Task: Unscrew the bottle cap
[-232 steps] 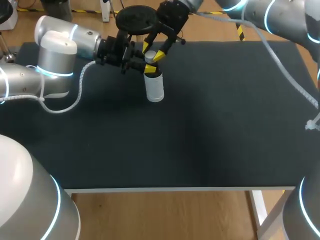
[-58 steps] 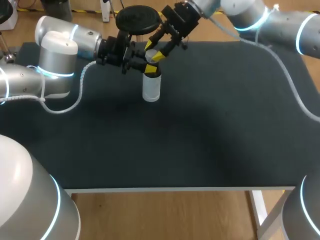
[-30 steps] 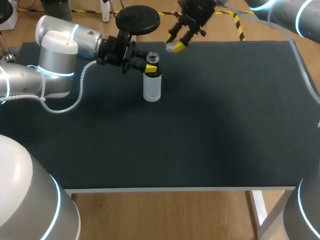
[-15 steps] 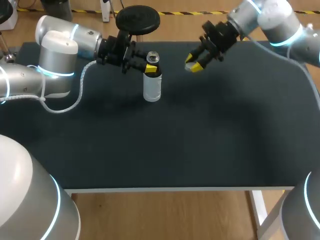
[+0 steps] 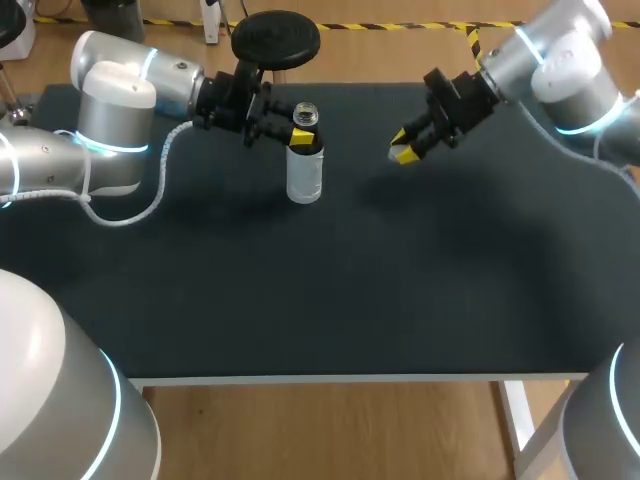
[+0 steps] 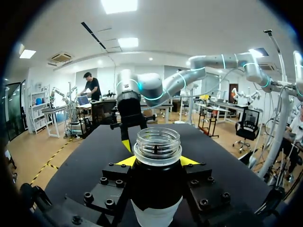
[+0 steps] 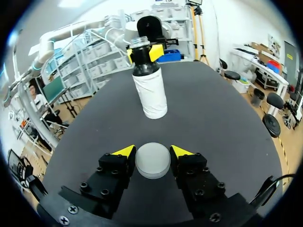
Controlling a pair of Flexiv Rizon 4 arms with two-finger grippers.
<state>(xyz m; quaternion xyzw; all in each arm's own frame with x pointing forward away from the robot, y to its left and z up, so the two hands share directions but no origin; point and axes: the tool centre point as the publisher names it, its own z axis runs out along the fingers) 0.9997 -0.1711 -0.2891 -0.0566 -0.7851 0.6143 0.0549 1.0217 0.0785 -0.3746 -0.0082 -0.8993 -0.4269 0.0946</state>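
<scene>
**Bottle.** The bottle [image 5: 304, 172] stands upright on the desk [image 5: 350, 290], in the far middle part of the black surface as seen in the head view. My left fingers [image 5: 302, 138] are closed on it. The two yellow tips press its dark shoulder just below the neck from opposite sides. The left arm comes in roughly level from the left side.

**Container detail.** The bottle's mouth is open. The neck is clear and threaded, and the left wrist view looks straight at it from close range. I cannot tell whether anything is inside. Below the neck the body is dark, and the lower part carries a white wrap-around label. Any print on that label is too small for me to read in any view.

**Cap.** The cap [image 7: 153, 161] is off the bottle. It is a round white disc, and its upper face shows plain white. My right fingers [image 5: 403, 153] hold it between them, set only as wide as the cap, with the yellow tips touching its rim from two sides.

**Right arm position.** The right fingers hang above the desk, well apart from the bottle and to its right in the head view, with the tips angled down toward the surface. In the right wrist view the bottle stands ahead of the cap, and the left fingers' yellow tips show at its shoulder.
</scene>
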